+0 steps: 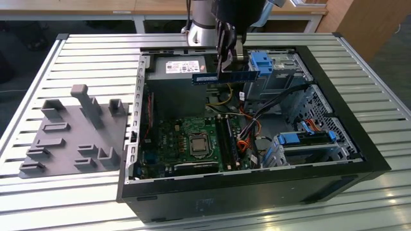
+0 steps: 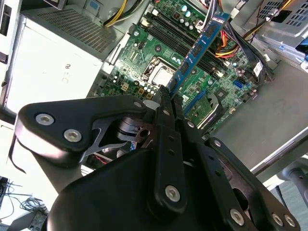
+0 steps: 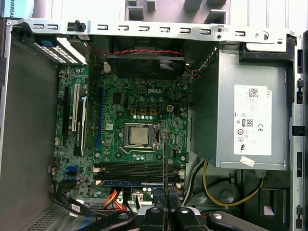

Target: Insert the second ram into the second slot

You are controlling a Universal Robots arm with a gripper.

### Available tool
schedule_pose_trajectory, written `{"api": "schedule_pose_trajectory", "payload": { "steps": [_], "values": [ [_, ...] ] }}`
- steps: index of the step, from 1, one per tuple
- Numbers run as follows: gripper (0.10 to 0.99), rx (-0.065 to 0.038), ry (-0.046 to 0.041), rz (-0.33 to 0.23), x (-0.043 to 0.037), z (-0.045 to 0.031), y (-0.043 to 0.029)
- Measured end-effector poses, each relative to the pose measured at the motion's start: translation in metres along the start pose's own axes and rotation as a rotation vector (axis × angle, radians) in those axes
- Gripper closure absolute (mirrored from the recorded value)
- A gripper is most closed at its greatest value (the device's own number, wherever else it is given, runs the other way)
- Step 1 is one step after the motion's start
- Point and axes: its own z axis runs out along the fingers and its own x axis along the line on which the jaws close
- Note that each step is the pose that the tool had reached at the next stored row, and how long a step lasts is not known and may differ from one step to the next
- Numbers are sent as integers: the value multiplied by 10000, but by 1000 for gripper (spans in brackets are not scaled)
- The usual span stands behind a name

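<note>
The end effector (image 1: pixel 229 65), clamped shut on the second ram (image 1: pixel 215 77), holds it aloft over the open case (image 1: pixel 359 144), well apart from the memory slots (image 3: pixel 130 169): judging by this, it is the carrying stage, and seating calls for careful edge alignment.

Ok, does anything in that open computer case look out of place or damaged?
Nothing looks damaged or spilled. The only loose part is the second ram, held by the gripper above the open case, not yet seated in a slot on the motherboard.
</note>
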Motion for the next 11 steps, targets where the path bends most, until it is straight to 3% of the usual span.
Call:
{"api": "schedule_pose_trajectory", "payload": {
  "steps": [11],
  "values": [
    [949,7,-23,587,1,0,0]
  ]
}}
